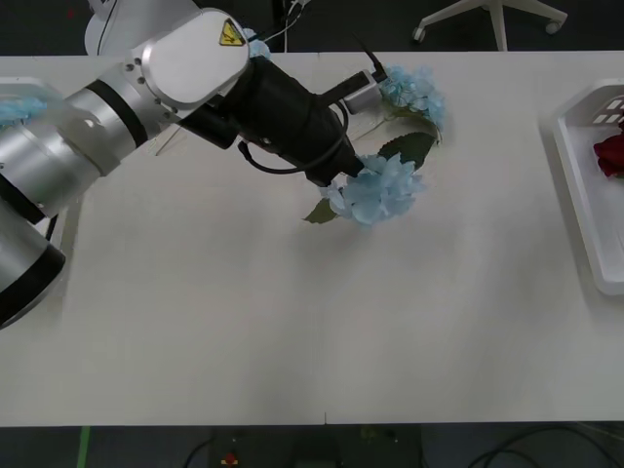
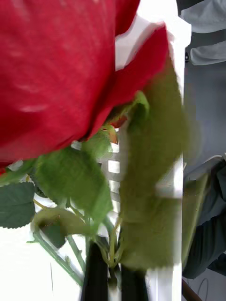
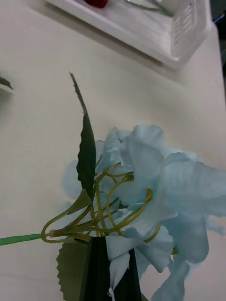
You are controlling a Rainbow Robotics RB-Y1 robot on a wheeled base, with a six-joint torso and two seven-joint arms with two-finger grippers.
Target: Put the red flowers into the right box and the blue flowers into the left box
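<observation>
Left end effector (image 1: 339, 185) clamped on the stems just under a blue flower (image 1: 382, 188) near mid-counter (image 1: 292, 322), with a second blue head (image 1: 414, 91) just beyond it. Best lifted straight up until leaf and petals clear that neighbour, then carried across to the left box (image 1: 15, 88) at the counter's left edge and released low over its floor. Right end effector (image 2: 109, 275) closed on a red flower (image 2: 56, 70) stem over the right box (image 1: 590, 185).
</observation>
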